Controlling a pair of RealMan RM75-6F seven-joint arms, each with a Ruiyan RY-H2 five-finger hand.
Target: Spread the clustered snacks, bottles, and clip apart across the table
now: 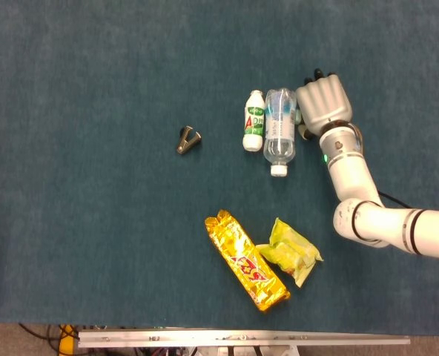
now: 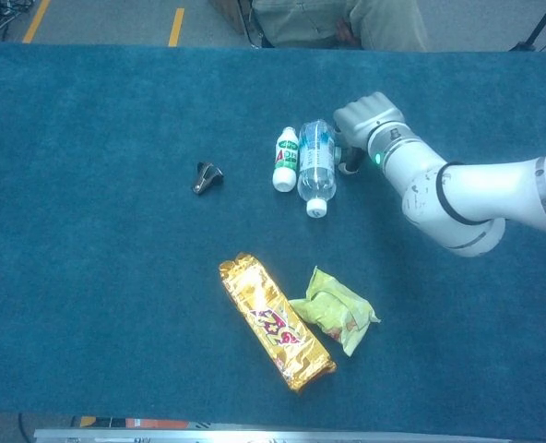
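My right hand [image 1: 323, 102] [image 2: 369, 118] lies palm down on the table, its fingers against the right side of the clear water bottle [image 1: 280, 130] [image 2: 316, 163], without wrapping it. That bottle lies on its side, cap toward me. Touching its left side is a small white bottle with a green label [image 1: 254, 121] [image 2: 285, 160]. A dark metal clip [image 1: 187, 140] [image 2: 205, 177] lies alone to the left. Nearer me, a gold snack pack [image 1: 246, 259] [image 2: 275, 322] touches a crumpled yellow-green snack bag [image 1: 291, 251] [image 2: 334, 309]. No left hand appears in either view.
The blue cloth table [image 1: 86, 208] stretches bare to the left and far side. Its near metal edge [image 1: 242, 340] runs along the bottom. A person sits beyond the far edge [image 2: 347, 23].
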